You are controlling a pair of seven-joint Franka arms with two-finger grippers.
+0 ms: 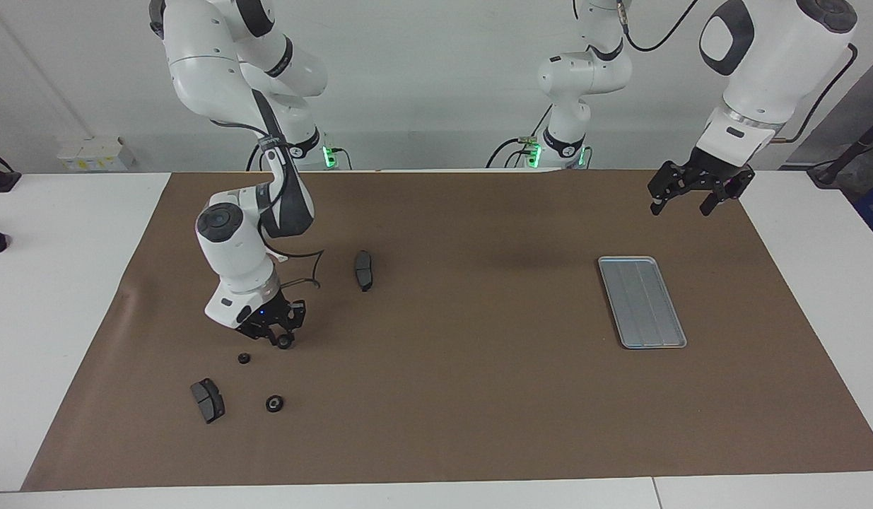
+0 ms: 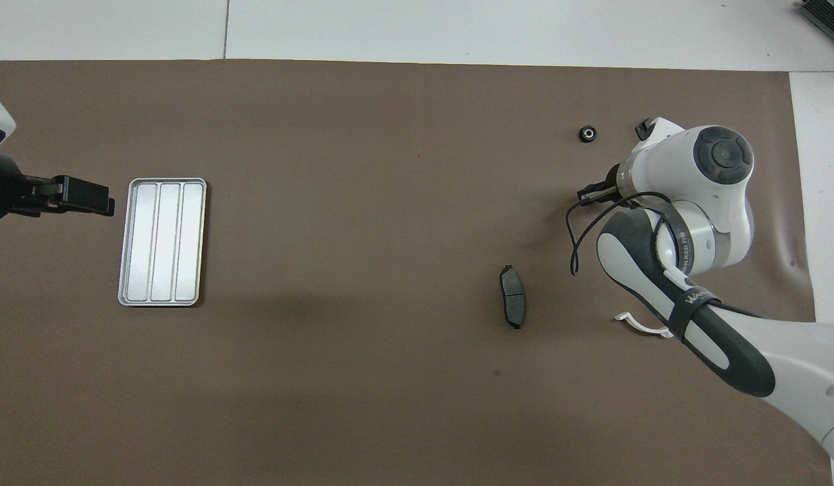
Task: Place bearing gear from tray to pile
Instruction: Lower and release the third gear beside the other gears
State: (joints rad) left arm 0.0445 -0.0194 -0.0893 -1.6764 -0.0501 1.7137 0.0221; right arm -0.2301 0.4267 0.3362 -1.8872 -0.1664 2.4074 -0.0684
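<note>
Brown mat (image 1: 478, 396): one tray (image 1: 642, 302), two gears (image 1: 274, 404), two pads (image 1: 208, 400).

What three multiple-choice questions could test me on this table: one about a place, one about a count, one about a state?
1. Where does the silver tray lie?
A. Toward the left arm's end of the mat
B. Toward the right arm's end
C. Off the brown sheet, on the white tabletop

2. How many dark pads lie on the mat?
A. One
B. Two
C. Four

3. How is the left gripper?
A. Open, holding nothing
B. Shut on a pad
C. Shut on the tray

Answers:
1 A: the tray sits on the mat close to where the left arm hangs.
2 B: two pads show, apart from each other.
3 A: its fingers stand apart in the air with nothing between them.
</note>
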